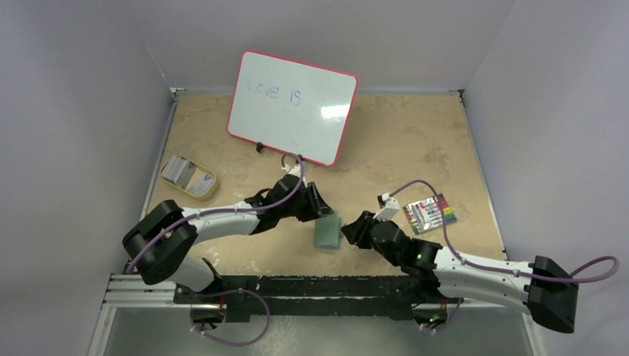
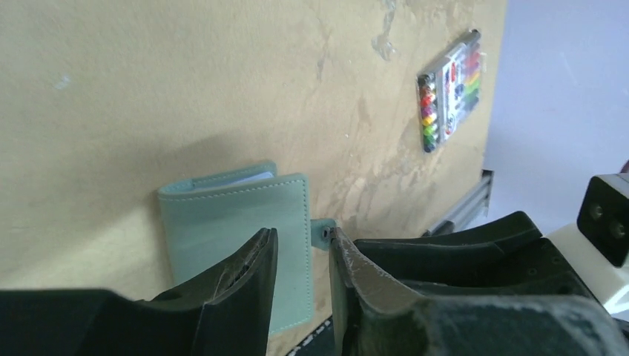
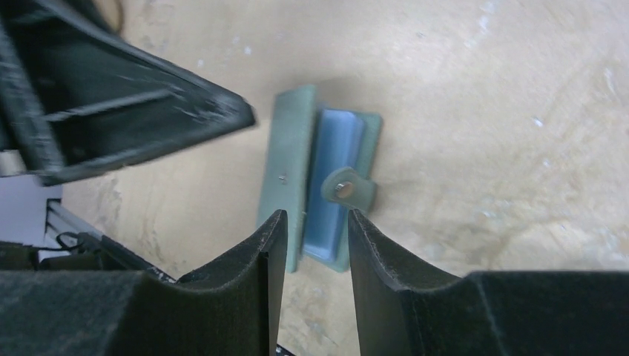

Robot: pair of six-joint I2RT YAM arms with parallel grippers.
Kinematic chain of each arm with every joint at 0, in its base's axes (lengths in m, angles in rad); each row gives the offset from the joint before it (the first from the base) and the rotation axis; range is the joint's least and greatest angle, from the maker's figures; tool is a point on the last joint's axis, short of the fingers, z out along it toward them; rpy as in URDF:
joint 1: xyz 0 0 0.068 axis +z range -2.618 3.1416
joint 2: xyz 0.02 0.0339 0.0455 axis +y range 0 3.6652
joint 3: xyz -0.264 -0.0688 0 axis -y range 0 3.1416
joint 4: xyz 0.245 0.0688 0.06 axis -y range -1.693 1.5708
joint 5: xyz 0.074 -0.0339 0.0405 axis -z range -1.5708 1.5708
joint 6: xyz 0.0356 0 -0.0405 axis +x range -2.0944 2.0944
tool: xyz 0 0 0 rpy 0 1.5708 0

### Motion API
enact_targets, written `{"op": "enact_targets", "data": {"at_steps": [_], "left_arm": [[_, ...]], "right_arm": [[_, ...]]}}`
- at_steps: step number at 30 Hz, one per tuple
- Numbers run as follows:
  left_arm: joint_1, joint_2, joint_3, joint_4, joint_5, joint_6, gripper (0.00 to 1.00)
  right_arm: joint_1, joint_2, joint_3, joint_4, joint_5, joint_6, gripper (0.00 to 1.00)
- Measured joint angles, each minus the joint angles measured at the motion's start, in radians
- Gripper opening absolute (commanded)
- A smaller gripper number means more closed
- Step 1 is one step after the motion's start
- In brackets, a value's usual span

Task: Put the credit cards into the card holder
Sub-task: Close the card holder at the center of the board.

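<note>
right wrist view: left gripper (image 2: 303,239) and right gripper (image 3: 315,222) hang part-open, seemingly empty; the card holder (image 3: 288,167) gapes unsnapped, so a nudge could spill its blue credit card (image 3: 337,148).

Closed at left, far, right edges of mottled tan worktop (image 1: 415,141) by pale lilac-grey walls (image 1: 74,111); bounded at near edge by black-and-silver metal rail (image 1: 122,289).

On one table (image 1: 400,141): one card holder (image 1: 327,232), one whiteboard (image 1: 291,106), one marker pack (image 1: 430,213), one cream-yellow basket (image 1: 188,177).
</note>
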Motion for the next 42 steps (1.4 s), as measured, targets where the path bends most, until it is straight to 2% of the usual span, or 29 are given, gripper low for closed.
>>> {"op": "enact_targets", "data": {"at_steps": [4,9,13,25,31,38,42], "left_arm": [[0.001,-0.032,0.065,-0.139,-0.074,0.111,0.38],[0.001,-0.031,0.075,-0.24,-0.11,0.201,0.26],[0.001,0.003,0.078,-0.242,-0.076,0.223,0.21],[0.001,0.124,0.138,-0.229,-0.019,0.239,0.19],[0.001,0.124,0.139,-0.236,-0.031,0.237,0.2],[0.001,0.072,0.139,-0.271,-0.064,0.229,0.3],[0.001,0.011,0.139,-0.279,-0.084,0.23,0.26]], "right_arm": [[0.0,0.009,0.035,-0.13,0.008,0.088,0.4],[0.0,0.051,0.077,-0.172,0.005,0.122,0.36],[0.0,0.077,0.101,-0.169,0.002,0.122,0.38],[0.0,0.121,0.114,-0.152,0.001,0.114,0.39],[0.0,0.166,0.142,-0.124,-0.006,0.09,0.4],[-0.002,0.19,0.192,-0.124,-0.023,0.049,0.34],[-0.027,0.179,0.22,-0.174,-0.028,0.024,0.32]]}}
